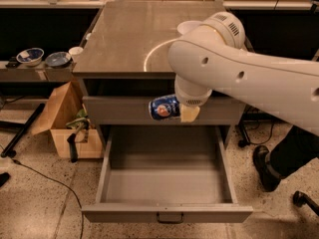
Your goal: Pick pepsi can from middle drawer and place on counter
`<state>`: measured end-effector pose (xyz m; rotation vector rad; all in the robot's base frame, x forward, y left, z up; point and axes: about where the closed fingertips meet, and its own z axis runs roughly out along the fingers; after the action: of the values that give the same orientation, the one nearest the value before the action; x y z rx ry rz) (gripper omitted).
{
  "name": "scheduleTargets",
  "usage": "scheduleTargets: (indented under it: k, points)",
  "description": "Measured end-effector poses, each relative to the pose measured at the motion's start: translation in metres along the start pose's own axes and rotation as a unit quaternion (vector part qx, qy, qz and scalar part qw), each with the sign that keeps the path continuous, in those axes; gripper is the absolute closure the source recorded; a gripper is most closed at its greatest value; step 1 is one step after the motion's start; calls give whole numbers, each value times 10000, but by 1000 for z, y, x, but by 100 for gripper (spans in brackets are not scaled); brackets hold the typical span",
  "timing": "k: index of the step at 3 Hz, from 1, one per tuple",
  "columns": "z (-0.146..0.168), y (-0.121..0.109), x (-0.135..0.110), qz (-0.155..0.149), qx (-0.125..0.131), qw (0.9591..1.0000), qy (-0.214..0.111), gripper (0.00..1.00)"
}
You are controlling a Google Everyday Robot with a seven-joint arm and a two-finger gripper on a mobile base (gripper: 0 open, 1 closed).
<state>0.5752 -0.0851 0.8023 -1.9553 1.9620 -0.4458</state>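
Observation:
The pepsi can (163, 107) is dark blue with a round red-white-blue logo. It lies sideways in the air in front of the closed upper drawer front, above the open middle drawer (167, 183). My gripper (180, 111) is shut on the can's right end, below the big white arm. One pale fingertip (189, 114) shows beside the can. The middle drawer is pulled fully out and its grey floor is bare. The counter (129, 36) is the cabinet's flat metal top with a pale circular arc, just above and behind the can.
A white bowl (188, 27) stands on the counter, partly hidden by the arm. A side shelf at left holds small bowls (31, 56). An open cardboard box (70, 118) sits on the floor left of the cabinet. Cables and a chair base lie around.

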Motion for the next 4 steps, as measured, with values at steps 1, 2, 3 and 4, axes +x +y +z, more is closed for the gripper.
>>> scheduleTargets:
  k: [1,2,3,4]
  points:
    - [-12,-12,6,-108,117,9999,55,100]
    - [-27,-39,18,-285,254,9986,-374,100]
    - [-38,-61,18,-518,318,9952,-772,100]
    - [-45,-91,11,-608,374,9904,-1181,100]
